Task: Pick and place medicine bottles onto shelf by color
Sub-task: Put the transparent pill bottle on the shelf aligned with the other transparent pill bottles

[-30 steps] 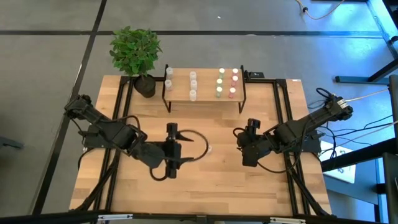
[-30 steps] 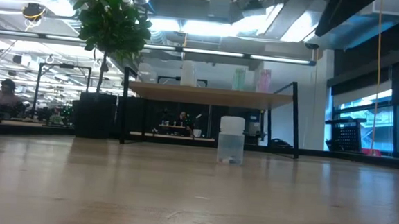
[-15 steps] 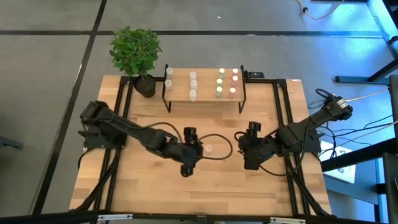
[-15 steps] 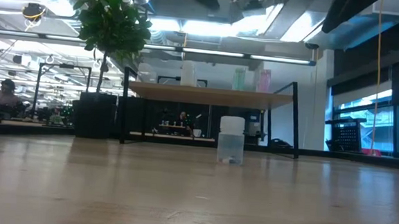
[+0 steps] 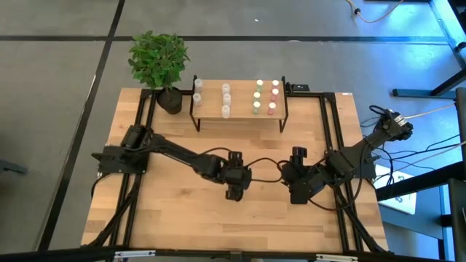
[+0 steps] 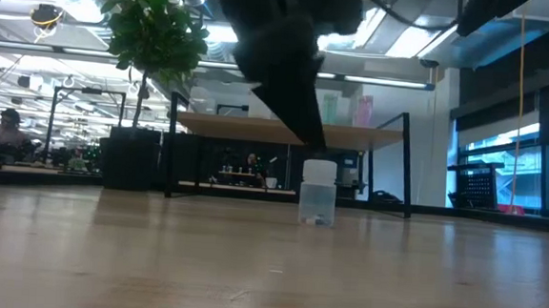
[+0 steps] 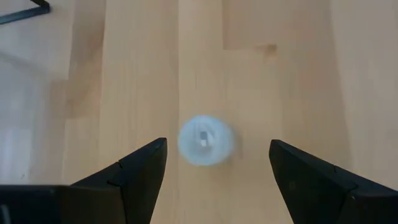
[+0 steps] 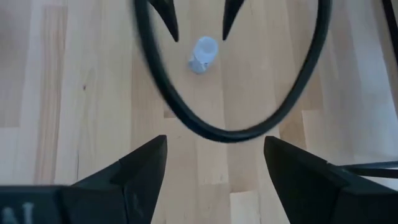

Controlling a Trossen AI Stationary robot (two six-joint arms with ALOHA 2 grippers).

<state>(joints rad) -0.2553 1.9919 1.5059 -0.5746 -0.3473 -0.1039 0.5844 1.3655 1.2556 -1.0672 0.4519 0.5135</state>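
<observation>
**Left gripper poised over lone white-capped bottle, mid-table**

Left gripper (image 7: 214, 163): jaws spread apart, nothing between them but air. In the left wrist view the white-capped bottle (image 7: 206, 141) sits seen cap-on, centred in the gap, touching neither finger. The high view hides this bottle under the left gripper (image 5: 237, 177), which is stretched out to the table's middle.

The low view gives what the overhead cannot: the bottle (image 6: 318, 192) stands upright on the table (image 6: 267, 268), with the dark gripper body hanging just above its cap.

Right gripper (image 8: 214, 163): jaws also wide, holding nothing. It hangs just right of the left gripper in the high view (image 5: 297, 178). Its wrist camera looks across the boards at the same bottle (image 8: 204, 53), with the tips of the left gripper's fingers (image 8: 168, 18) either side of it and a black cable loop (image 8: 230, 130) in front.

Shelf (image 5: 239, 110): far side of the table. The other bottles stand on it in rows: whitish caps to the left (image 5: 226, 100), green (image 5: 257, 100) and pink (image 5: 274, 97) to the right. A potted plant (image 5: 160, 62) stands at the shelf's left end.
</observation>
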